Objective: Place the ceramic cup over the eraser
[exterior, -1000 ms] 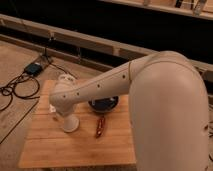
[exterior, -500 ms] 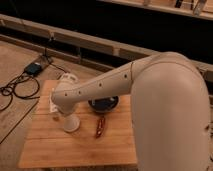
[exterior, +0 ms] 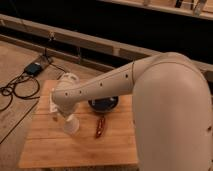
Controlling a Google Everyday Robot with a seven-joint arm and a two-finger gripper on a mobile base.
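Observation:
The ceramic cup (exterior: 70,125) is small, white and tapered. It stands below the end of my arm, on the wooden table (exterior: 75,150) at its left middle. My gripper (exterior: 64,116) is above the cup, mostly hidden under the white wrist, and is open. A small dark block with a reddish mark, the eraser (exterior: 54,119), peeks out just left of the cup, partly hidden by the wrist.
A black bowl (exterior: 103,104) stands behind the forearm at the table's middle. A slim red-and-dark stick (exterior: 100,127) lies right of the cup. White objects (exterior: 67,79) lie at the back left. Cables and a blue box (exterior: 34,68) lie on the floor to the left.
The gripper has opened wider. Nothing else has moved.

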